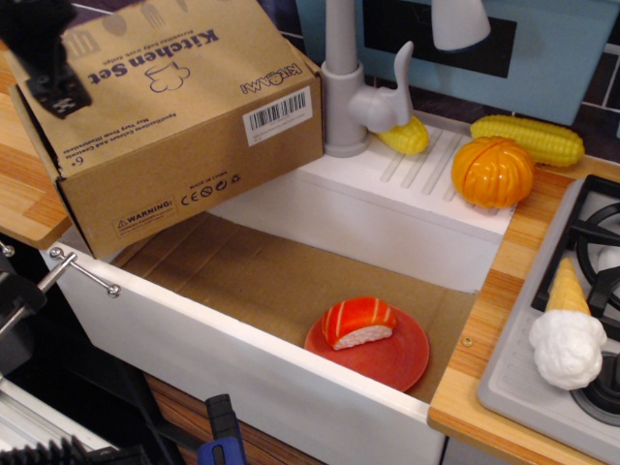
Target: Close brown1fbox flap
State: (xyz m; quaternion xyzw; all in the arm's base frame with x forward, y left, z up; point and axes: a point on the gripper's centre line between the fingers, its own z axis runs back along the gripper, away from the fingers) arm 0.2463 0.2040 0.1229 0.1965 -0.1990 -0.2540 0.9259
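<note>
In the single camera view, the brown1fbox (184,145) sits at the upper left, partly over the wooden counter (24,189) and partly overhanging the left end of the white sink (291,387). Its long axis runs from lower left toward upper right, rising toward the grey faucet (344,87), whose base its right corner nearly touches. The flap (174,77) lies down flat as the carton's top face, printed side up, with "Kitchen Set" reading upside down. The side facing the camera carries the warning marks and, near its right end, the barcode sticker.

The gripper (58,92) is a dark blurred shape at the top left, over the flap's left end; whether its fingers are apart or together cannot be told, nor whether they touch the cardboard. Its upper part is cut off by the frame edge.

Well to the right of the fingers and lower, a red plate (397,363) with a salmon sushi (358,322) rests on a flat creased cardboard sheet (262,276) lining the sink floor. The sheet's left part is hidden under the carton.
</note>
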